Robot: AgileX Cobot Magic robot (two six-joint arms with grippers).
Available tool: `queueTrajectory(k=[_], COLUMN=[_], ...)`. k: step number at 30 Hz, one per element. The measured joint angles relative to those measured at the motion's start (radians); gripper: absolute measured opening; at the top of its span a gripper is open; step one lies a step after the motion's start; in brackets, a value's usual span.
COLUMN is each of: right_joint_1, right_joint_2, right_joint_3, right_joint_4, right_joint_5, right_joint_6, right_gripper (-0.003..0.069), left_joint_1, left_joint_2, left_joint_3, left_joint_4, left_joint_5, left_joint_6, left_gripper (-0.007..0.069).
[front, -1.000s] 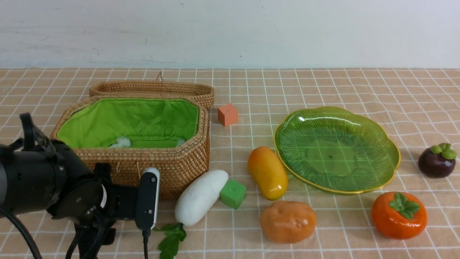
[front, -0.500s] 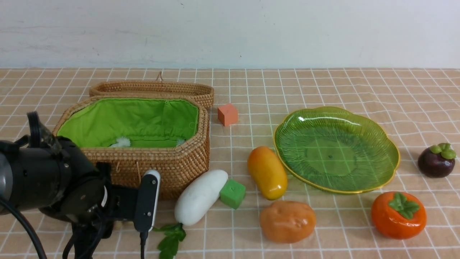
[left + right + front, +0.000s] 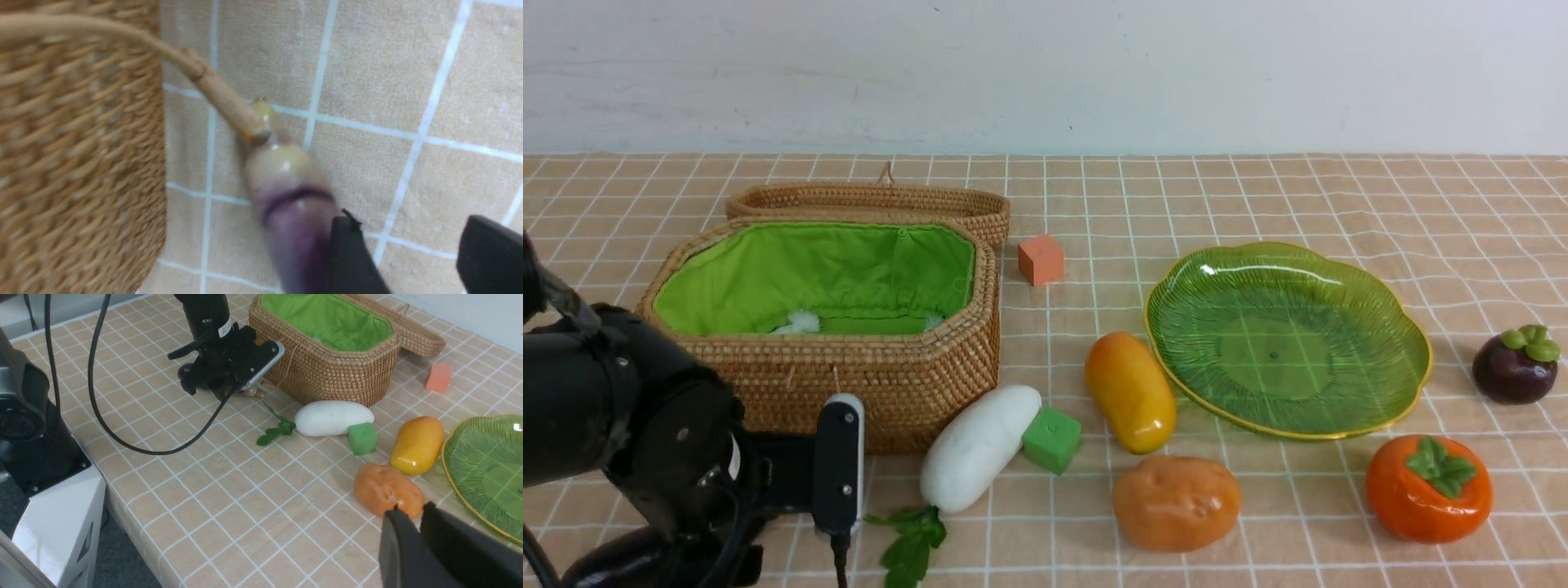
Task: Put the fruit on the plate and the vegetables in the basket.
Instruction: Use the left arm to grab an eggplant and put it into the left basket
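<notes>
The eggplant (image 3: pixel 294 228) lies flat on the bench (image 3: pixel 1258 204) just before the basket (image 3: pixel 915 376). Its long axis runs along the basket's front wall, stem end toward the radish (image 3: pixel 976 449). The left hand (image 3: pixel 412 222) stands wide beside it, and the right hand (image 3: pixel 410 512) is narrow and empty.

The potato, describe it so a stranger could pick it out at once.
Find the wide green plate on the right half of the table. Off its near-left edge lies a smooth yellow-orange mango, and the potato sits just in front of that, nearer the camera. It alone is lumpy and orange-brown; the persimmon to its right has a green leaf cap.
</notes>
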Motion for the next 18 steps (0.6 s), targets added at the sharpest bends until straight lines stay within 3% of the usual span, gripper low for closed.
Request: queueTrajectory(k=[6,12,18], right_joint_1=[0.0,0.0,0.0], right_joint_2=[0.0,0.0,0.0], right_joint_3=[0.0,0.0,0.0], right_joint_4=[0.0,0.0,0.0], right_joint_5=[-0.001,-0.001,-0.001], right_joint_6=[0.0,0.0,0.0], right_gripper=[0.0087,0.0087,0.0092], left_joint_1=[0.0,0.007,0.013], left_joint_2=[-0.033,0.021,0.106], left_joint_3=[0.0,0.0,-0.01], left_joint_4=[-0.01,0.0,0.133], left_joint_5=[0.001,-0.054,-0.104], left_joint_6=[-0.004,-0.103,-0.213], left_gripper=[0.0418,0.0431,0.0435])
